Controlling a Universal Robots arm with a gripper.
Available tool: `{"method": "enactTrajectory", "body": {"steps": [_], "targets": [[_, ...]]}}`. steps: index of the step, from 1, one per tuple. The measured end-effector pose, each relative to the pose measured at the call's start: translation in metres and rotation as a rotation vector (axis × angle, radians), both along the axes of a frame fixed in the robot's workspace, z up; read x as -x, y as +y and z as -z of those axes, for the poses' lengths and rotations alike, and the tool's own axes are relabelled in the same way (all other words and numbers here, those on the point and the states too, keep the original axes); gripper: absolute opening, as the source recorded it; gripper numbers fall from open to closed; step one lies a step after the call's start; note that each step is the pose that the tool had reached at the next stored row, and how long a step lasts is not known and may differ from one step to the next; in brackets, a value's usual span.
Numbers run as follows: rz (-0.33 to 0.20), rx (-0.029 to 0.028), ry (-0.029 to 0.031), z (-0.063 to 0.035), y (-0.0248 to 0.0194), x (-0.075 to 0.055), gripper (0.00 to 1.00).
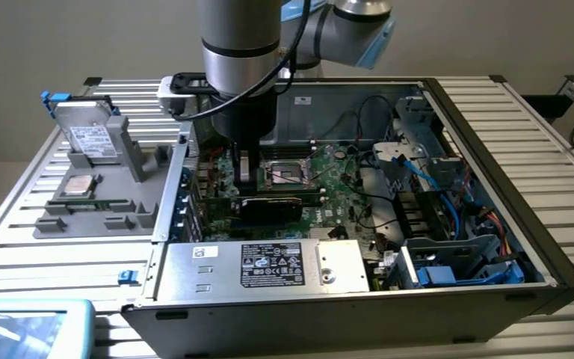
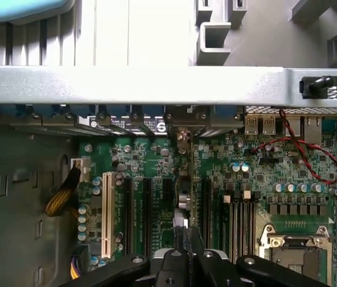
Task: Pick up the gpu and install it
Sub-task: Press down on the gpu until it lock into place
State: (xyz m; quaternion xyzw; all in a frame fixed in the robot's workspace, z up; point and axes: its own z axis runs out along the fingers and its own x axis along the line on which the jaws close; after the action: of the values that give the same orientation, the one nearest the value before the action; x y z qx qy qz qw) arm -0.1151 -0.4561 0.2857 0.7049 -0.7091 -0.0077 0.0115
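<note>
Closed gripper pinches the gpu edge-on above the motherboard; no legible writing.

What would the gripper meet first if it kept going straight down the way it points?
The graphics card clamped in the gripper comes first; beneath it, probably the motherboard slots, though depth is unclear.

The robot's silver-grey cylindrical metal arm carries a black band around its lower segment, and light blue plastic caps cover its joints toward one o'clock. A thin black cable loops down its side from the top. Below the cylinder sits a black wrist section, with a white boxy module at nine o'clock. The black metal gripper shows linkage bars fixed with round silver screws.
</note>
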Motion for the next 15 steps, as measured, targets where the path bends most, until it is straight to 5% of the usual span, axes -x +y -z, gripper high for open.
{"method": "enactTrajectory", "body": {"steps": [15], "targets": [[0.001,0.0,-0.0034,0.0058,0.0024,0.0043,0.12]]}}
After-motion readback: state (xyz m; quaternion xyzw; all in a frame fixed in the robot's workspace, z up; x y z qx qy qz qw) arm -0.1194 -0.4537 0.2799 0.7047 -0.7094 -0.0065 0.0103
